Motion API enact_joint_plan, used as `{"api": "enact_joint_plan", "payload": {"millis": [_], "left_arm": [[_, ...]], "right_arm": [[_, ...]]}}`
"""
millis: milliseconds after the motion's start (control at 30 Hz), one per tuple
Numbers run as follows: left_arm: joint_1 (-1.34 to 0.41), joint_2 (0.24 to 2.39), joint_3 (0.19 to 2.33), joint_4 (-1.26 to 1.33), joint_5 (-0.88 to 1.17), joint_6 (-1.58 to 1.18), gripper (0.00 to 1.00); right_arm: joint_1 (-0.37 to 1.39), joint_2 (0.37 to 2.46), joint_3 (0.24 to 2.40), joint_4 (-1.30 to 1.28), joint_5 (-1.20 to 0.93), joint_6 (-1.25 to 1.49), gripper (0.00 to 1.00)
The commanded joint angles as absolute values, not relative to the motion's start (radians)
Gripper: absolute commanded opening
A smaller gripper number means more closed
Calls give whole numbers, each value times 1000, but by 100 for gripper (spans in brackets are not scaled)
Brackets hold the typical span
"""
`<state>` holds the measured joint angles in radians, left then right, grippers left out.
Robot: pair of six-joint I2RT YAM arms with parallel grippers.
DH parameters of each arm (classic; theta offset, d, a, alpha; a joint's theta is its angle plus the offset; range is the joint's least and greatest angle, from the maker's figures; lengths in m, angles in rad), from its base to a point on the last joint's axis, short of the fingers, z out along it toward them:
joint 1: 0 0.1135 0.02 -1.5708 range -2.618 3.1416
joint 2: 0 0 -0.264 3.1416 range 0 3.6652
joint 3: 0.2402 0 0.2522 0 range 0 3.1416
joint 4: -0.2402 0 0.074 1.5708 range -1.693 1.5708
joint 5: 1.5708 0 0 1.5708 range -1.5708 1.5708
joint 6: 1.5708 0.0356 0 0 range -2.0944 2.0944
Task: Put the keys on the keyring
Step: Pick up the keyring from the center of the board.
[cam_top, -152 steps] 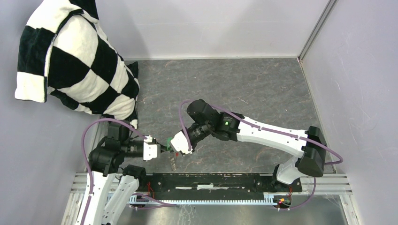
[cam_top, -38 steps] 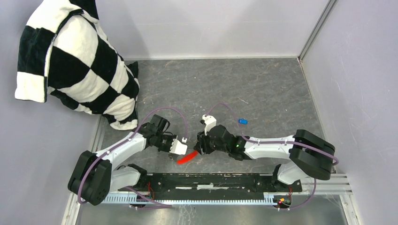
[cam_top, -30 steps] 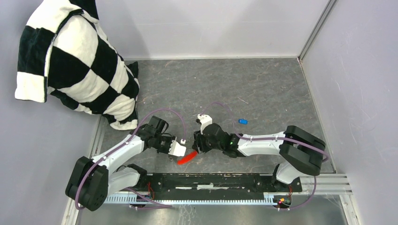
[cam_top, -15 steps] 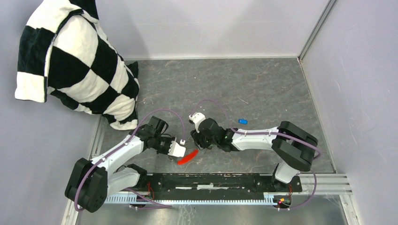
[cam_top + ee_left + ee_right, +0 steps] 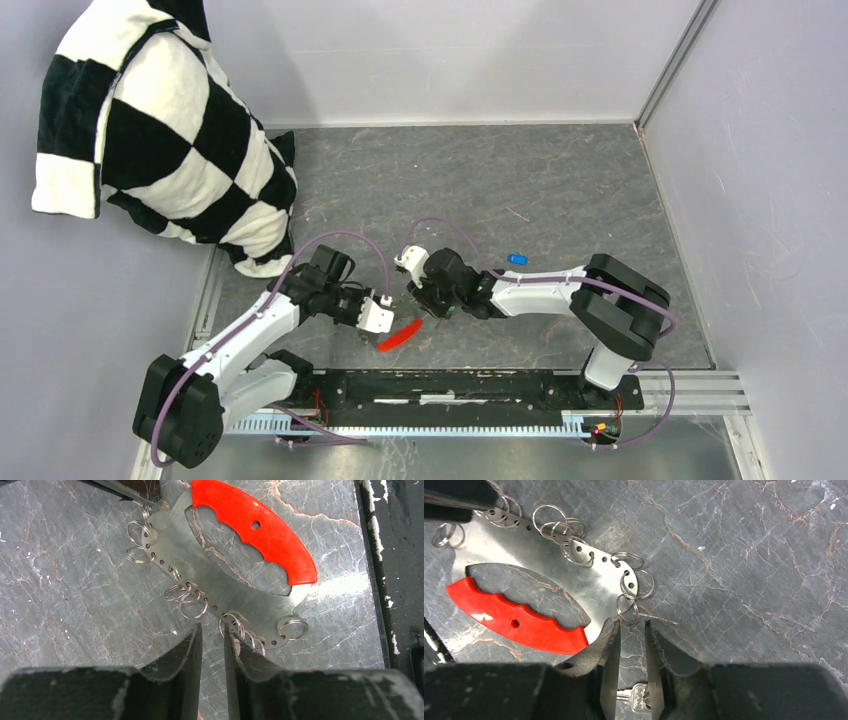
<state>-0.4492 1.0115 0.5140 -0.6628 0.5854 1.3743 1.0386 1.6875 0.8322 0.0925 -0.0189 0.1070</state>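
Note:
The keyring lies flat on the grey table: a thin metal plate [image 5: 250,602] with a red leaf-shaped tag [image 5: 255,530] and several small rings along its edge. In the top view the red tag [image 5: 400,333] sits between both grippers. My left gripper [image 5: 211,627] stands slightly open just short of the rings, with nothing between its fingers. My right gripper [image 5: 631,625] is narrowly open at the plate's [image 5: 539,565] other end, one ring just ahead of its tips. A silver key [image 5: 640,697] shows low in its gap; I cannot tell whether it is touched. A blue key [image 5: 516,259] lies apart to the right.
A black-and-white checkered pillow [image 5: 160,130] leans in the back left corner. A metal rail [image 5: 450,390] runs along the near edge, close in front of the tag. Grey walls close the table at the back and right.
My left gripper's jaws have parted a little. The right arm has slid left toward the keyring and its jaws have narrowed. The red tag has stayed in place.

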Motion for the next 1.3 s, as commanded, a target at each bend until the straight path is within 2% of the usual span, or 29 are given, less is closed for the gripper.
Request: {"api": "enact_joint_plan", "payload": {"millis": [0,233,433,633,967,1267], "left_arm": [[-446,988,563,-702,633,1374,32],[-447,951,583,-741,648,1396,38],[-446,897,582,-768,660,1410,39],[-447,845,574,-749,667,1361,39],[-446,818,548,-479,707,946,43],[-449,913,673,-553,942,886,46]], "right_arm": [[1014,1721,874,126,-77,60,28],[1006,1759,896,148,-110,37,21],[1000,1783,922,150,-159,8,0],[993,1712,861,222,-250,-27,0],[966,1551,723,395,-378,28,0],[966,1427,646,499,-425,110,0]]}}
